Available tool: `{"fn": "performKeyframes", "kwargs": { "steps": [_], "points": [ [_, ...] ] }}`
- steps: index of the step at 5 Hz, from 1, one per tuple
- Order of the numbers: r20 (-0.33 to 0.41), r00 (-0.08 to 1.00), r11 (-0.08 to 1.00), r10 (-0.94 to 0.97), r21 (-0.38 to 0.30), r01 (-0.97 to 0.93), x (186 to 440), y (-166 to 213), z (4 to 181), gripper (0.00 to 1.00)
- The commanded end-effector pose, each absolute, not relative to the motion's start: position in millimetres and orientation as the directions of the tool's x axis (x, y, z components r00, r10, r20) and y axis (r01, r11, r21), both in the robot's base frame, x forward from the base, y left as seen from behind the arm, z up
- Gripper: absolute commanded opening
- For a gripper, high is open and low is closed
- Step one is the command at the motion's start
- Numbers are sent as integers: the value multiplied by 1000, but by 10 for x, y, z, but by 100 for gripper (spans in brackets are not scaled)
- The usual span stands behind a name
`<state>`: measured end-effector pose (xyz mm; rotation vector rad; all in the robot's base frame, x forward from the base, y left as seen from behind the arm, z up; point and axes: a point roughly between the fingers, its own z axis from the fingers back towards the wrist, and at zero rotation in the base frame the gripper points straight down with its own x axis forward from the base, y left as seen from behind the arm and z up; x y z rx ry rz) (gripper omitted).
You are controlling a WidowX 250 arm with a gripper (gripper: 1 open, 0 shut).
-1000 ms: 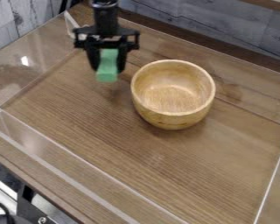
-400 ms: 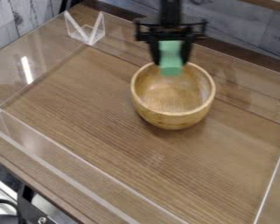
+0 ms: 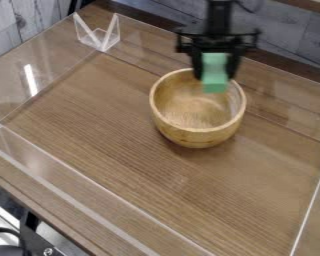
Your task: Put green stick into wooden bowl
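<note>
The green stick (image 3: 218, 73) hangs upright in my gripper (image 3: 218, 62), whose black fingers are shut on its upper part. It is held above the far right part of the wooden bowl (image 3: 196, 108), its lower end over the bowl's back rim. The light-tan round bowl sits on the wooden table (image 3: 109, 140), and nothing shows inside it. My arm comes down from the top edge of the view.
Clear acrylic walls (image 3: 29, 80) fence the wooden table on the left and front. A small clear stand (image 3: 96, 32) sits at the back left. A grey plank wall runs along the back.
My gripper carried the green stick from left of the bowl to the right, and it now hangs over the bowl's far right rim. The bowl stayed put.
</note>
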<state>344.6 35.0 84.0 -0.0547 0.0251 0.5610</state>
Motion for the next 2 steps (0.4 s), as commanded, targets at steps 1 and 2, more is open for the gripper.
{"fn": "performKeyframes", "kwargs": {
  "steps": [1,2],
  "points": [
    [54,847,848,528,-85,-523,3411,736,1152,0],
    [59,856,857,513,-96,-507,3483,434,1108,0]
  ]
}}
